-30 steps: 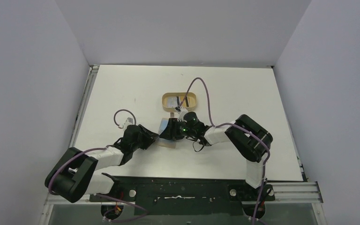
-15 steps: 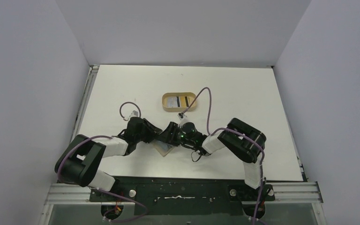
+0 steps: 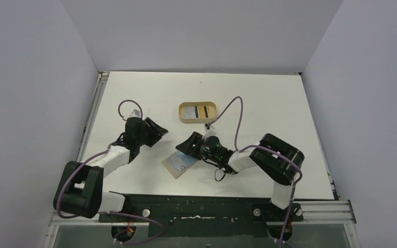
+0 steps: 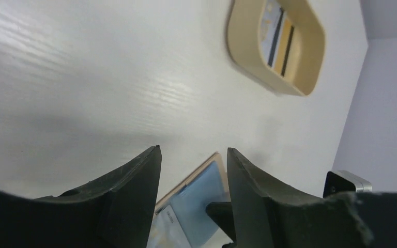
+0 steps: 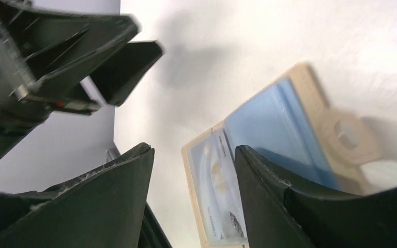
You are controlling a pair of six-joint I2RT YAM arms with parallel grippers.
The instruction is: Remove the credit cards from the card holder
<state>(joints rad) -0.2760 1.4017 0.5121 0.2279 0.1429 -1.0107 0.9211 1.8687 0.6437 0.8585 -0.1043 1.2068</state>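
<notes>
The tan card holder [image 3: 178, 164] lies opened flat on the table, its closing tab [image 5: 349, 137] toward the right arm. A light blue card [image 5: 276, 124] sits in one half and a pale card with gold lettering [image 5: 219, 191] in the other. My right gripper [image 3: 184, 147] hovers open just over the holder's far right edge, nothing between its fingers [image 5: 194, 147]. My left gripper [image 3: 157, 129] is open and empty, well up and left of the holder. The left wrist view looks past the open left gripper [image 4: 194, 150] to the holder [image 4: 199, 188].
An oval tan tray [image 3: 182, 112] stands behind the holder, with a pale card and a yellow, dark-striped card [image 3: 202, 111] in it. The same tray [image 4: 238, 46] shows in the left wrist view. Black base rail along the near edge; grey walls on three sides.
Both grippers were together at the holder. The left one has let go and pulled back up-left, the right one has opened wider, and the holder now lies spread open on the table.
</notes>
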